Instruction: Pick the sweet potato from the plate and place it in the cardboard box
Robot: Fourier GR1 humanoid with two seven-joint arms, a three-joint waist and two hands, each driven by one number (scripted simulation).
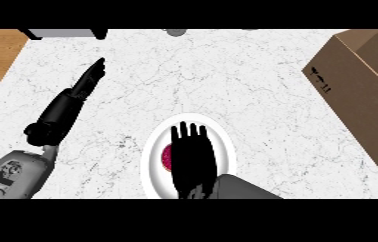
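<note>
Hovering hand: the right hand [193, 153] hangs over the white plate [224, 137], fingers straight and pointing to the far edge, coming in from the lower edge of the view on a grey forearm [240, 187]
Right hand's state: fingers straight and only slightly fanned at the tips, not curled round anything that shows
Sweet potato: the sweet potato [167, 158] lies on the plate, a reddish-purple patch showing at the left side of the right hand; most of it is hidden under the hand, so whether the palm touches it is hard to say
Plate: near the lower middle of the white marbled tabletop [221, 76], well apart from the box
Cardboard box: the cardboard box [347, 88] stands at the right edge of the view, brown, with a small black mark on its side
Left hand: the left hand [90, 78] lies over the left part of the tabletop, fingers straight and held together, pointing far and slightly right, holding nothing
</note>
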